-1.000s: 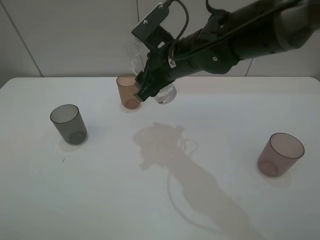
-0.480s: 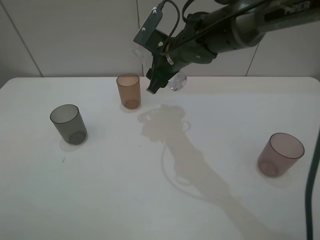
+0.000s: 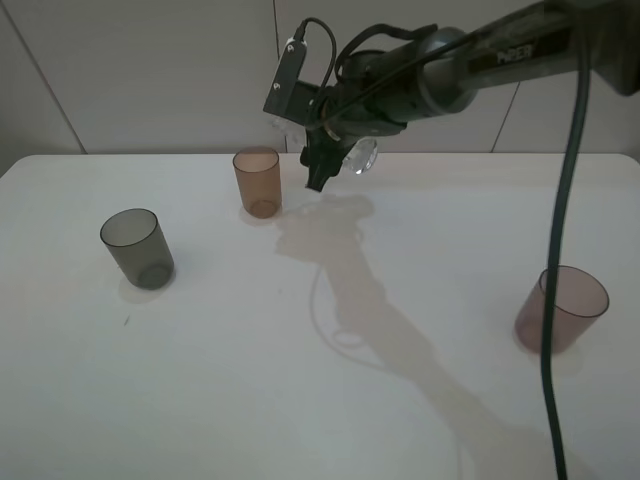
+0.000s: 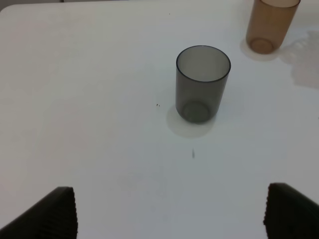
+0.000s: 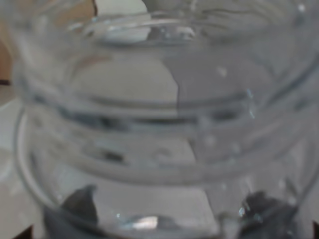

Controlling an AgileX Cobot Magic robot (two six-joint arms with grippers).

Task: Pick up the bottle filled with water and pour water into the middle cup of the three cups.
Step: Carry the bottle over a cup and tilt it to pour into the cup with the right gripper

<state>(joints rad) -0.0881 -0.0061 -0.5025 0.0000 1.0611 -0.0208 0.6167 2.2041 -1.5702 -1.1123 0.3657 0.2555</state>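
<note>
My right gripper (image 3: 320, 165) is shut on the clear bottle (image 3: 359, 157) and holds it tilted in the air at the back of the table. It is just right of the orange-brown middle cup (image 3: 258, 182) and apart from it. In the right wrist view the bottle (image 5: 159, 99) fills the frame, with dark fingertips (image 5: 75, 209) low at its sides. The smoky grey cup (image 3: 137, 247) stands at the left and the pinkish-mauve cup (image 3: 562, 308) at the right. My left gripper (image 4: 169, 214) is open and empty, above the table short of the grey cup (image 4: 202, 83). The orange-brown cup (image 4: 269, 25) lies beyond.
The white table (image 3: 300, 380) ends at a pale wall at the back. A dark cable (image 3: 560, 250) hangs down in front of the pinkish-mauve cup. The right arm (image 3: 480, 60) stretches over the table's back right.
My right gripper has swung the bottle to the right and back, away from over the orange-brown cup's rim. The three cups have not moved.
</note>
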